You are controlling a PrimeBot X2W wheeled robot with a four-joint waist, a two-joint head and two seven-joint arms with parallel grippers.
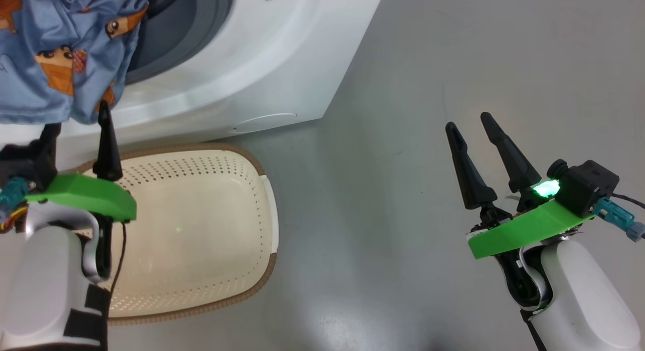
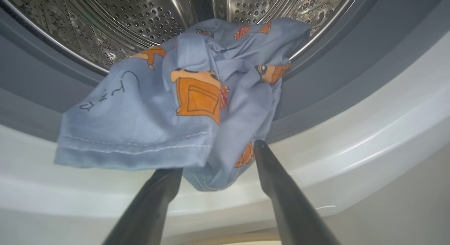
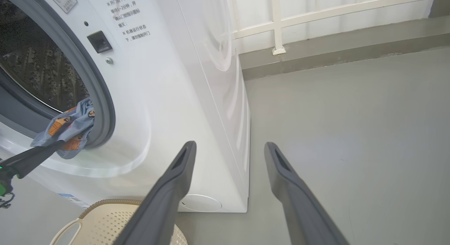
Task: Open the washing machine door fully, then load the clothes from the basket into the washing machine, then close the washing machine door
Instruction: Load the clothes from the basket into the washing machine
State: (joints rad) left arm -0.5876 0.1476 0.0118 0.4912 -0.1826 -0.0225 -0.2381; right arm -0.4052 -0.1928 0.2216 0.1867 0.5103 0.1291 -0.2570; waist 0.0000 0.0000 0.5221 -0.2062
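Observation:
A light blue garment with orange cartoon prints, one of the clothes [image 2: 197, 97], lies draped over the grey gasket of the washing machine [image 1: 252, 64], part inside the steel drum [image 2: 140, 16], part hanging outside. My left gripper [image 2: 214, 157] is open just below it, a finger on each side of the hanging fold. In the head view the left gripper [image 1: 78, 117] points up under the clothes [image 1: 60, 54]. The cream basket [image 1: 269, 210] stands on the floor before the machine with nothing in it. My right gripper [image 1: 467, 122] hovers open over bare floor to the right. The washing machine door is out of view.
Grey floor [image 1: 453, 49] stretches right of the machine. A wall with a white rail [image 3: 277, 27] stands behind it. The right wrist view has the open right gripper [image 3: 229, 146], the machine's side [image 3: 211, 79], the clothes [image 3: 70, 125] and the basket's rim [image 3: 105, 202].

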